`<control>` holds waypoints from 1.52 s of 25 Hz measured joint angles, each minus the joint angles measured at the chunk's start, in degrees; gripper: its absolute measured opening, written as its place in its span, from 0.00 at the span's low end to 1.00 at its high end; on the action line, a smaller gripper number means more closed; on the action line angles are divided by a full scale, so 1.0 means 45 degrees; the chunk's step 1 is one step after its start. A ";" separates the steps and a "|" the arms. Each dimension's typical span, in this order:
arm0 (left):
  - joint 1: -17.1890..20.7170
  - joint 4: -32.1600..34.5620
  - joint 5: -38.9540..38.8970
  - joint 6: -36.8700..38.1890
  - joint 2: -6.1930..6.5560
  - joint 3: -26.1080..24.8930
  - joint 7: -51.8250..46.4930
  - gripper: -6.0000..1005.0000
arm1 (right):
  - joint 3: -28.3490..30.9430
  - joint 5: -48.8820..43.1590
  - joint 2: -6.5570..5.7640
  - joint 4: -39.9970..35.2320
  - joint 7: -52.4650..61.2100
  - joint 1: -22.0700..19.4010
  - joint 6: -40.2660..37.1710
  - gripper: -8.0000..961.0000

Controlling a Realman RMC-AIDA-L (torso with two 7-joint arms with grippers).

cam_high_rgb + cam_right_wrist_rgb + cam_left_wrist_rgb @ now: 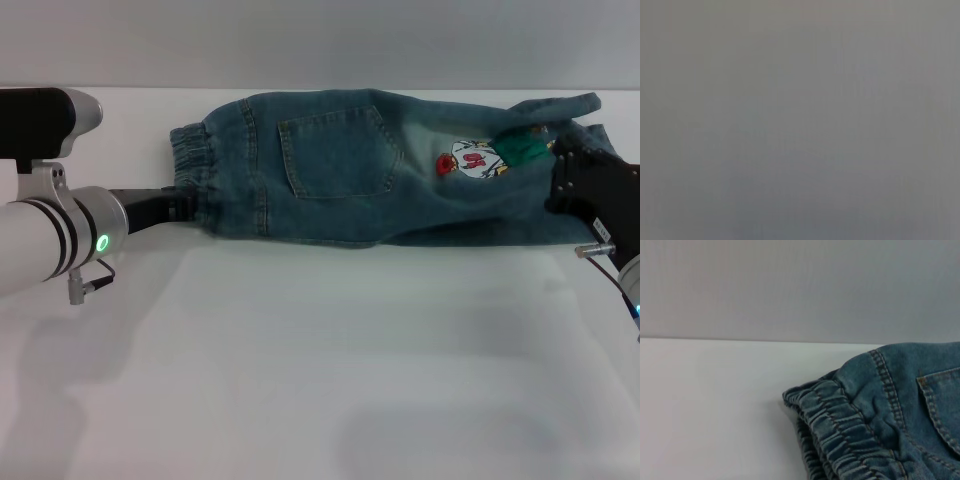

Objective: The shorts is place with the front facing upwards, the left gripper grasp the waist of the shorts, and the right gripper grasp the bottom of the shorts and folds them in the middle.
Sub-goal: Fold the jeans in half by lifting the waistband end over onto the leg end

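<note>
The blue denim shorts (380, 165) lie sideways across the far part of the white table (320, 360), patch pocket and cartoon patch (472, 160) facing up. The gathered waist (192, 165) is at the left and also shows in the left wrist view (840, 430). My left gripper (186, 208) is at the near corner of the waist, half open and closing on it. The bottom (560, 110) is at the right, rumpled and slightly raised. My right gripper (558, 168) is shut on the bottom. The right wrist view shows only flat grey.
A grey wall (320, 40) rises behind the table's far edge. Bare white tabletop stretches from the shorts to the near edge.
</note>
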 joint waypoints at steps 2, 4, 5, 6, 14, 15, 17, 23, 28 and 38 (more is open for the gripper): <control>0.0025 0.0001 -0.0044 0.0027 0.0005 -0.0003 0.0001 0.42 | -0.0025 0.0000 0.0000 0.0000 0.0000 -0.0019 -0.0051 0.01; 0.0127 -0.0102 -0.0118 0.0063 0.0014 -0.0006 0.0001 0.33 | -0.0032 0.0000 0.0000 0.0000 0.0000 -0.0043 -0.0059 0.01; 0.0201 -0.0211 -0.0136 0.0079 0.0018 -0.0008 0.0001 0.29 | -0.0034 0.0001 0.0001 0.0010 0.0000 -0.0067 -0.0060 0.01; 0.0332 -0.0412 -0.0141 0.0079 0.0020 -0.0009 0.0000 0.24 | -0.0035 0.0002 0.0000 0.0045 0.0000 -0.0109 -0.0062 0.01; 0.2128 -0.3263 -0.0144 -0.0214 0.0050 -0.0031 0.0001 0.12 | -0.0023 0.0002 0.0001 0.0278 0.0000 -0.0315 -0.0059 0.01; 0.2300 -0.3596 -0.0143 -0.0316 0.0054 -0.0029 0.0000 0.10 | -0.0025 0.0002 0.0001 0.0276 -0.0001 -0.0279 -0.0043 0.01; 0.2527 -0.3978 -0.0125 -0.0457 0.0060 -0.0020 0.0001 0.05 | -0.0050 0.0003 0.0006 0.0272 -0.0001 -0.0219 0.0020 0.01; 0.2311 -0.3628 -0.0129 -0.0868 0.0067 -0.0134 0.0004 0.03 | -0.0172 0.0003 0.0020 0.0304 0.0000 -0.0174 0.0009 0.01; 0.1087 -0.2153 0.0005 -0.1494 0.0045 -0.0346 0.0219 0.07 | -0.0175 0.0002 0.0010 0.0306 0.0003 -0.0169 0.0037 0.01; 0.0684 -0.1703 -0.0026 -0.1681 0.0058 -0.0323 0.0353 0.35 | -0.0191 0.0002 0.0000 0.0270 0.0028 -0.0206 0.0056 0.01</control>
